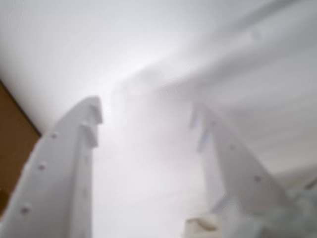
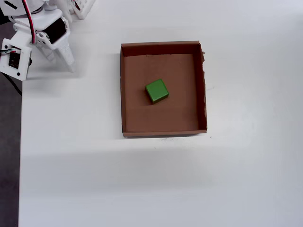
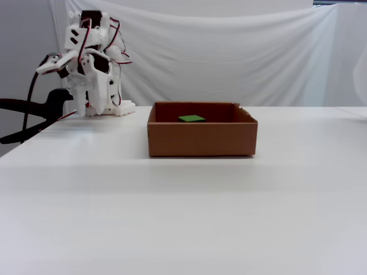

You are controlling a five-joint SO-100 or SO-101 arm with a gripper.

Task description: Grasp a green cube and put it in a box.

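The green cube is found inside the box, resting flat on the cardboard floor a little left of centre in the overhead view, turned slightly askew to the walls and touching none of them; the placement is judged complete, since the cube is carried by the box alone. In the fixed view only the cube's top face is seen above the near wall. The hand is recorded as released and empty: in the wrist view its two white fingers stand apart with nothing between them, pointed at blurred white cloth. The arm is folded at the far left corner of the bench, well apart from the box, a posture judged to be parked so that the working area is left free. The right wall of the box is ragged along its upper edge. Open bench is noted on all sides of the box, widest on the near side; the bench's left edge runs close below the arm.
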